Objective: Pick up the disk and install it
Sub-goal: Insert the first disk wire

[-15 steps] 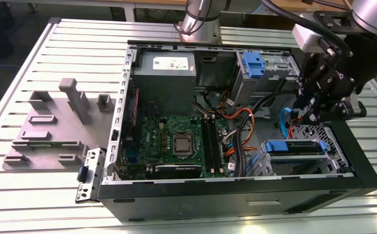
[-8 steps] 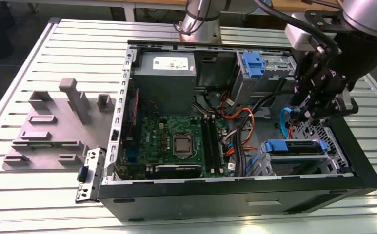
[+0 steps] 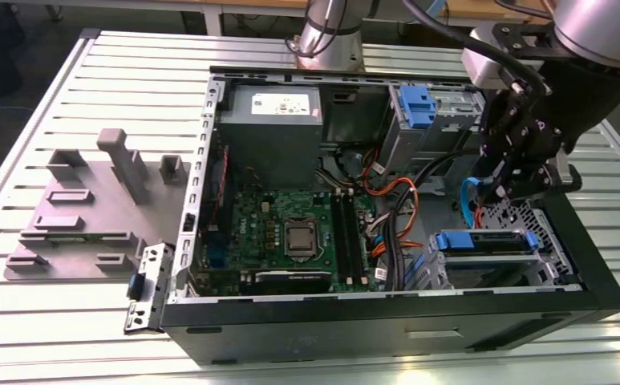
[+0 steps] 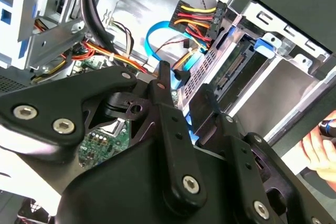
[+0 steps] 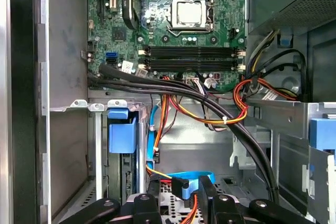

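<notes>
We see the disk [image 3: 483,241] apparently seated in its bay [image 3: 547,269] just beneath the end effector [image 5: 179,181], fingers apart and empty; installation looks almost done.

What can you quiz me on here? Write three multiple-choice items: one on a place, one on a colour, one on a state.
1. Where is the claw?
A) over the grey fixture
B) off the table
C) over the case, at the exterior view's right

2. What colour is the tab by the disk?
A) blue
B) red
C) yellow

3. How is the case?
A) shut
B) open, board showing
C) standing upright

Key: C, it hangs above the drive cage; A, the tab is blue in the second wrist view; B, the board lies bare.
</notes>
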Controlling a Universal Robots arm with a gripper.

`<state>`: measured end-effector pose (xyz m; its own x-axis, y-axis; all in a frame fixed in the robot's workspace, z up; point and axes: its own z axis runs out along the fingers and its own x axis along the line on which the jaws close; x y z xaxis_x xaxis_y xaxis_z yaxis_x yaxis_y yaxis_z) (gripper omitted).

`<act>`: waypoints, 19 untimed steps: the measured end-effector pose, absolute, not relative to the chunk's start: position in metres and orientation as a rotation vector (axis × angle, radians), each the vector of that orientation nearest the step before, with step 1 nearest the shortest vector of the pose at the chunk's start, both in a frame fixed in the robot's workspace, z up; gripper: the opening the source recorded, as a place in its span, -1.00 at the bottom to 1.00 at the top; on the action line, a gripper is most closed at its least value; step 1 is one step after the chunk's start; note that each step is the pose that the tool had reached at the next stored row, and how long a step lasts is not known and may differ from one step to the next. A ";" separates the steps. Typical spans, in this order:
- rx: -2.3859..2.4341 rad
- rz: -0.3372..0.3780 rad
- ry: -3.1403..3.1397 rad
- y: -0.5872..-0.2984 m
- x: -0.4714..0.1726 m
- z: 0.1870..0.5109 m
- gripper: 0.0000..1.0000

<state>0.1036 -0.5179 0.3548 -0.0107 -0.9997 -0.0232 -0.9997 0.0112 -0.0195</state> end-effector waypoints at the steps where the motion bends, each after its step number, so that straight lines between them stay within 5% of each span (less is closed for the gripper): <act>1: -2.188 0.003 2.212 -0.518 0.104 0.354 -0.16; 19: -2.189 0.000 2.213 -0.518 0.104 0.351 -0.16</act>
<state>0.1036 -0.5179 0.3510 -0.0108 -0.9997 -0.0204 -0.9997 0.0112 -0.0202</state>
